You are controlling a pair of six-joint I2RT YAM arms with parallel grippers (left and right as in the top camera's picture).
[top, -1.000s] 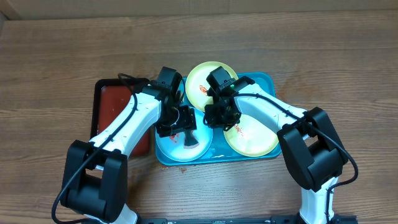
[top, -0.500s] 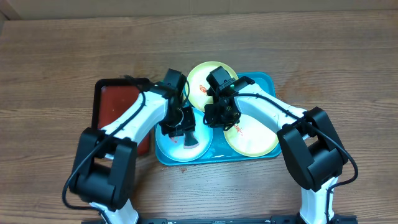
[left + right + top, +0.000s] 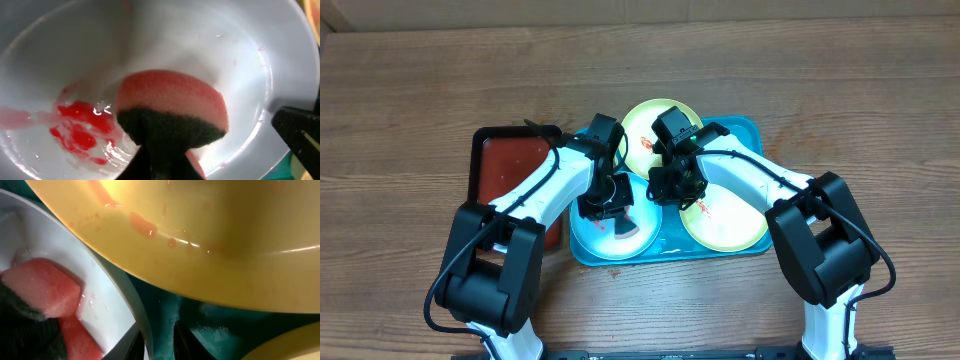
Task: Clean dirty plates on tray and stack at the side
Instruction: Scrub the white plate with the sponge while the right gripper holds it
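Left claw clamped on pink-and-green sponge, pressed inside light blue plate; red smear just left. Right claw pinching that plate's rim.

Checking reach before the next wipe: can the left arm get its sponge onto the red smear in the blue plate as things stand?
Probably yes. The left gripper is shut on the sponge just above the blue plate, and the red smear lies bare right beside it, nothing between.

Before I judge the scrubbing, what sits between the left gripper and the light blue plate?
A pink sponge with a dark green scouring layer, pinched by the left gripper over the light blue plate, seen in the left wrist view.
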